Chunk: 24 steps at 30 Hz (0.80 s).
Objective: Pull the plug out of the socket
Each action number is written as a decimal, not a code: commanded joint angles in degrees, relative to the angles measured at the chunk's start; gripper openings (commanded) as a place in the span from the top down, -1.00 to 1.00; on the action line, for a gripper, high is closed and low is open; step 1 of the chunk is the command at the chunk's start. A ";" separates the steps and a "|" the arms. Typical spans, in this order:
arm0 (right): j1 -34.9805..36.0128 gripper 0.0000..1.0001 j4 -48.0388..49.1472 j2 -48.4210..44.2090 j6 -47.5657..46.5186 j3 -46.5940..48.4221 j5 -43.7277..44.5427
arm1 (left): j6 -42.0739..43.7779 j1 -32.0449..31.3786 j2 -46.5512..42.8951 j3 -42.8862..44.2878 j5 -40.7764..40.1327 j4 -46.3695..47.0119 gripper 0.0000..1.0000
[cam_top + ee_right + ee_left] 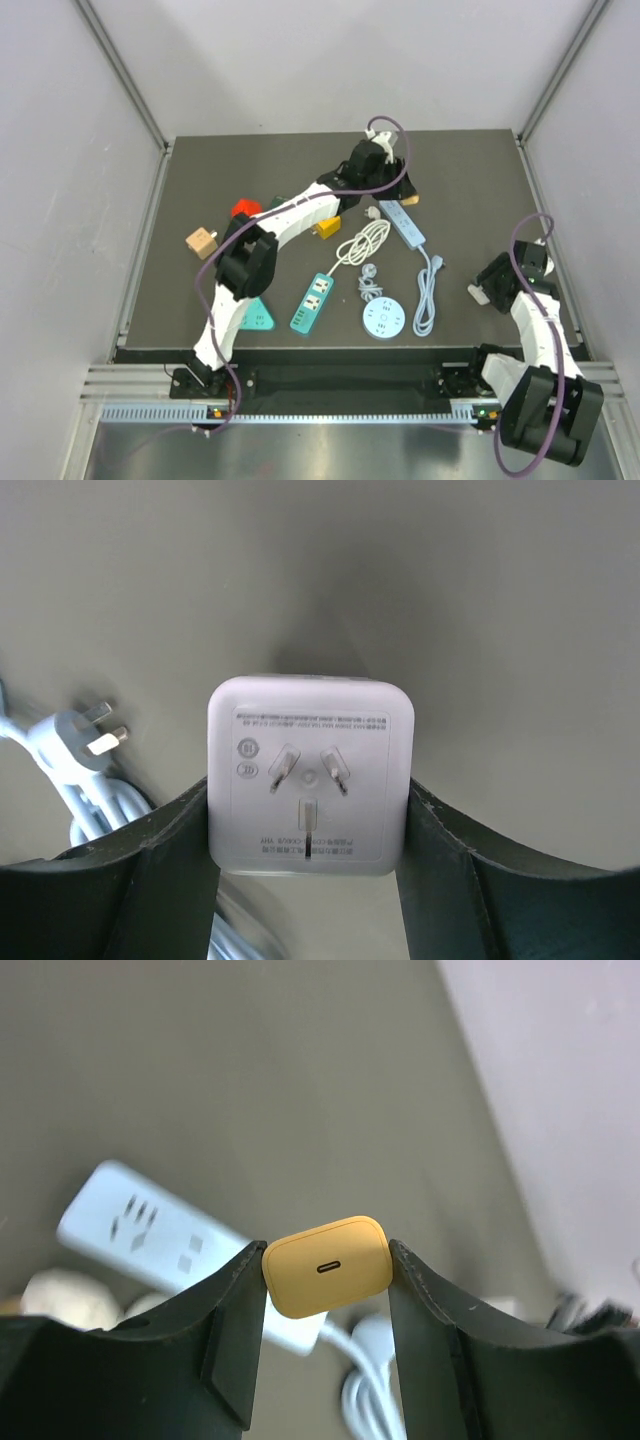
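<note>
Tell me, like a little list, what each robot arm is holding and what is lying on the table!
left end effector: shut on yellow charger
right end effector: shut on white plug adapter, three pins facing the camera
behind yellow charger: light blue power strip, blurred
lying on table: teal power strip, round blue socket, white cable
</note>
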 commanded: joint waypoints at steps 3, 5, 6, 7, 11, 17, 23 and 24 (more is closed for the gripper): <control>5.51 0.91 3.02 1.96 -2.14 2.53 2.99 | 16.38 -0.07 -17.78 -10.38 -11.90 -10.64 1.00; 7.01 0.81 3.46 2.31 -2.05 2.70 5.45 | 17.89 1.34 -22.88 -14.44 -12.90 -11.18 1.00; 7.97 0.80 3.64 2.83 -2.22 3.05 5.90 | 19.55 2.66 -24.46 -17.60 -15.86 -11.70 1.00; 8.33 0.76 3.81 3.10 -2.48 3.23 6.25 | 20.43 3.28 -26.74 -18.50 -17.02 -13.19 1.00; 11.31 0.63 4.25 4.15 -3.80 4.46 8.44 | 23.78 6.18 -29.13 -20.70 -23.17 -18.89 1.00; 12.99 0.19 4.96 4.24 -6.61 5.87 8.80 | 24.57 10.92 -27.64 -22.29 -33.11 -24.18 1.00; 15.18 -0.22 5.49 4.86 -7.58 6.40 7.14 | 23.87 14.01 -25.44 -24.04 -32.24 -23.05 1.00; 15.45 -0.23 5.49 5.12 -7.76 6.66 7.04 | 23.78 13.92 -24.66 -24.48 -32.33 -21.74 1.00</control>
